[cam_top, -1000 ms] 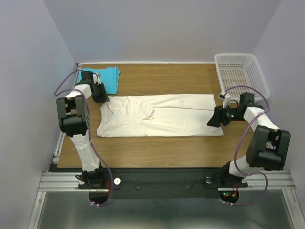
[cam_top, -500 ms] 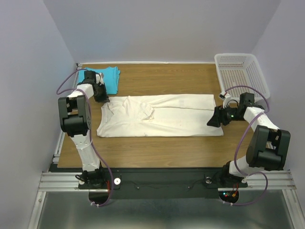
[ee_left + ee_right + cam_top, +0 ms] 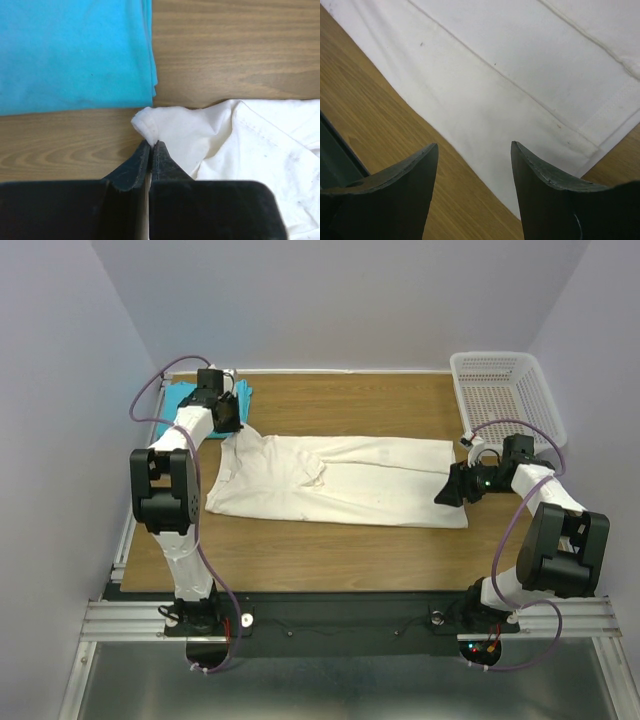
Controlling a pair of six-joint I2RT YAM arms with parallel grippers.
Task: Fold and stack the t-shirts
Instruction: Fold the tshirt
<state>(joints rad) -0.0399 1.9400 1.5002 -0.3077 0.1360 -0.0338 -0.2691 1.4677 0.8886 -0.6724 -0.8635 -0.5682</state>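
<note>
The cream t-shirt lies folded lengthwise across the middle of the table. My left gripper is shut on its far left corner and holds that corner raised toward the back. The turquoise t-shirt lies folded at the back left, just behind that corner; it fills the upper left of the left wrist view. My right gripper is open and hovers over the cream shirt's right hem, near its front edge.
A white perforated basket stands at the back right corner. Bare wooden table runs along the front of the shirt, and more lies between the shirt and the back wall.
My left gripper has moved up and toward the back right with the cream shirt's left corner, pulling that end into a peak. The right arm has not moved.
</note>
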